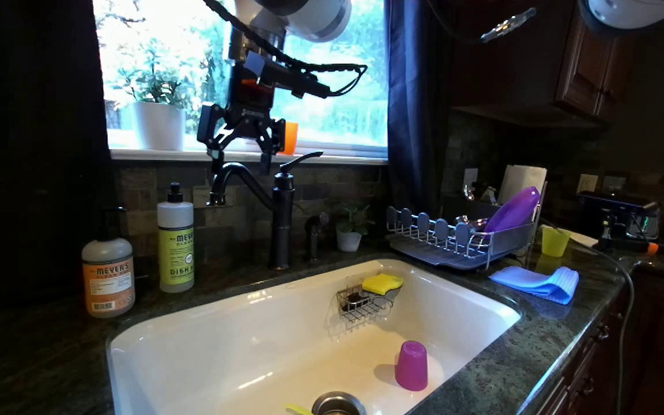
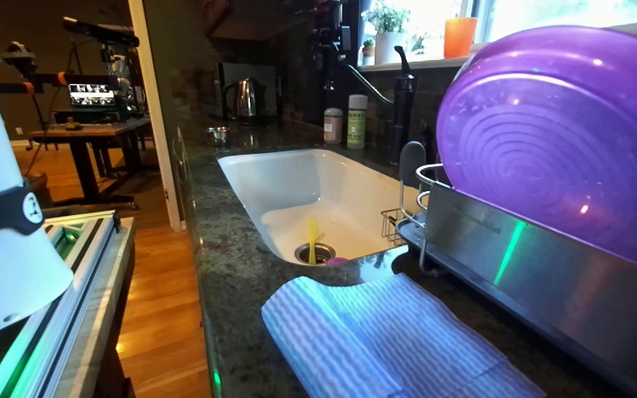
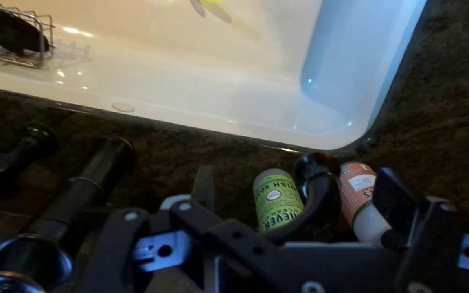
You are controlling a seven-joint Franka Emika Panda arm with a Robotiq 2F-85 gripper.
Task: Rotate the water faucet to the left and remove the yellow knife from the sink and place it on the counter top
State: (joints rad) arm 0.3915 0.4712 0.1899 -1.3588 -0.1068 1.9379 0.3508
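The dark water faucet stands behind the white sink, its spout pointing left over the counter in an exterior view. My gripper is open above the spout, pointing down. In the wrist view the spout lies between the open fingers; I cannot tell whether they touch it. The yellow knife lies in the sink by the drain, partly over it. Only its end shows in an exterior view, and a yellow bit at the wrist view's top edge. The dark counter top surrounds the sink.
A purple cup stands upside down in the sink. A wire caddy holds a yellow sponge. Soap bottles stand left of the faucet. A dish rack and blue cloth are at the right.
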